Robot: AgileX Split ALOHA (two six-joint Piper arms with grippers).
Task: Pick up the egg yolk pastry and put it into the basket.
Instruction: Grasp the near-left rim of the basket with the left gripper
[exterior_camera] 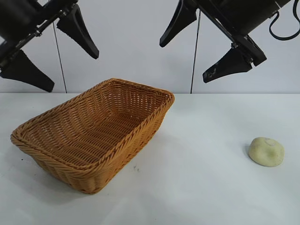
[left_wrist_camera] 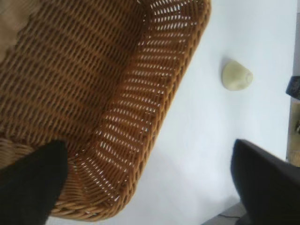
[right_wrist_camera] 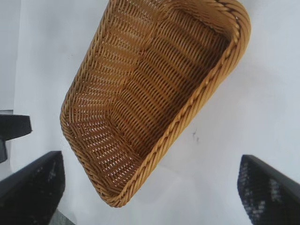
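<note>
Resting on the table [exterior_camera: 211, 187] are one egg yolk pastry [exterior_camera: 266, 151] and one basket [exterior_camera: 93, 129], beneath left gripper [exterior_camera: 51, 51] and right gripper [exterior_camera: 201, 44], both spread wide.

White table [exterior_camera: 201, 187] here, pretty plain. The orange-tan woven wicker basket [exterior_camera: 93, 136] sits on its left half, angled. The pale yellow egg yolk pastry [exterior_camera: 266, 151] rests on the bare top, well apart on the right.

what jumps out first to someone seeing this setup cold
The big orange-tan wicker basket takes up the left half of the white table, with nothing in it. Far off to its right, the small pale egg yolk pastry sits alone on the table. High above, the left tool and right tool hang open, holding nothing.
</note>
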